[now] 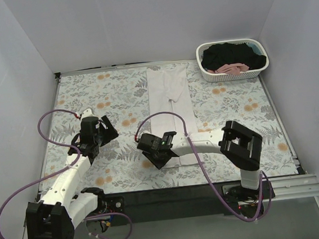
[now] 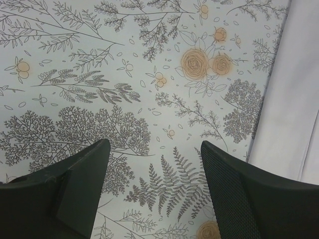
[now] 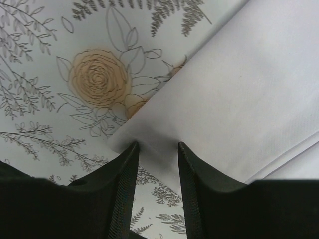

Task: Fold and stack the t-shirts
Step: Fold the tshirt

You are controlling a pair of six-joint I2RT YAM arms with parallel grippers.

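A pair of white trousers, folded into a long narrow strip, lies on the floral tablecloth (image 1: 112,96) in the middle. My right gripper (image 1: 163,148) is at its near left corner. In the right wrist view the right gripper (image 3: 157,147) is open a little, with the trousers' corner (image 3: 149,142) between the two fingertips. My left gripper (image 1: 105,130) is open and empty over bare tablecloth, left of the trousers. In the left wrist view the left gripper (image 2: 154,149) has the trousers' edge (image 2: 289,99) at the right. Black (image 1: 229,53) and pink (image 1: 231,67) shirts lie in the basket.
A white lattice basket (image 1: 207,72) stands at the back right corner of the table. Grey walls close in the left, back and right sides. Purple cables loop beside both arms.
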